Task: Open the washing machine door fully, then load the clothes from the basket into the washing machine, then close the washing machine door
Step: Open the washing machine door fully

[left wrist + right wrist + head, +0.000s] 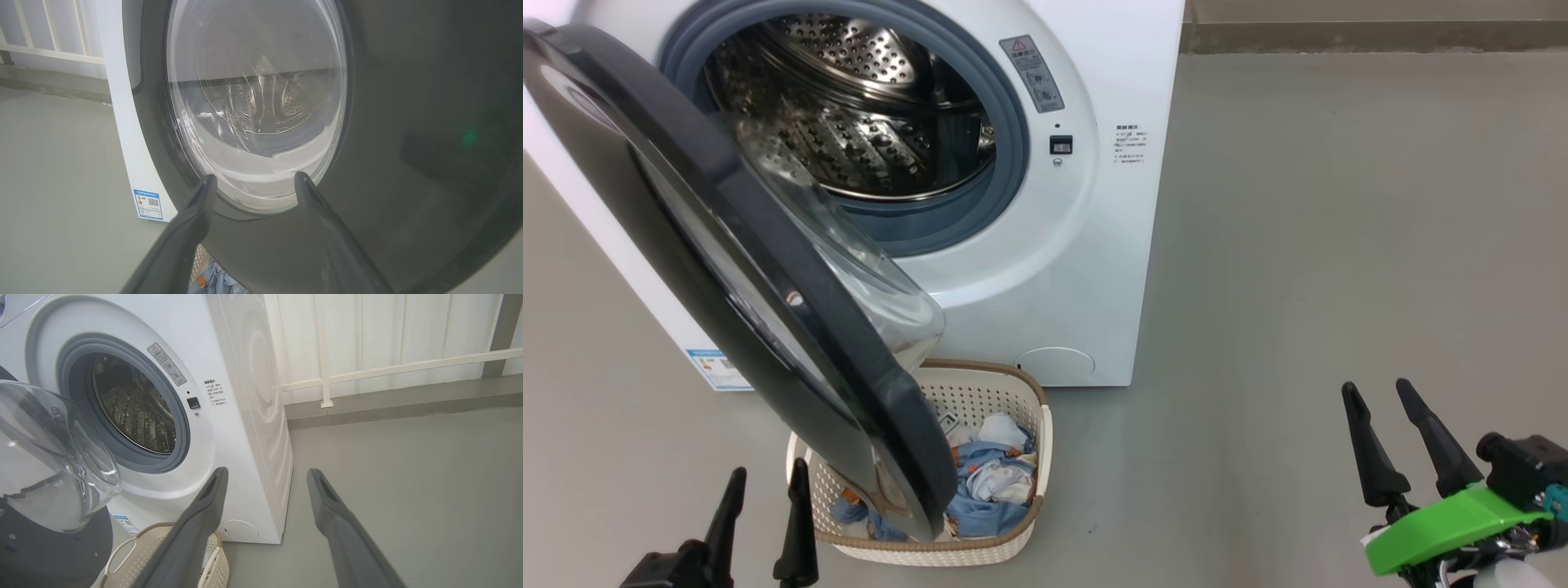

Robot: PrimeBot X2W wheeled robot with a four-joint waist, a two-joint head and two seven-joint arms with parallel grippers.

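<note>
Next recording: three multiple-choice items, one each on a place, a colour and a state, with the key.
1. Relative to the washing machine, the basket is: A on top; B on the floor in front; C inside.
2. Main colour of the clothes: A red; B green; C light blue.
3. The washing machine door is: A swung open; B latched shut; C lying flat.
Key: 1 B, it stands on the floor by the door's lower edge; 2 C, blue cloth lies in the basket; 3 A, the drum is in plain sight.

One washing machine, one basket, two tools
</note>
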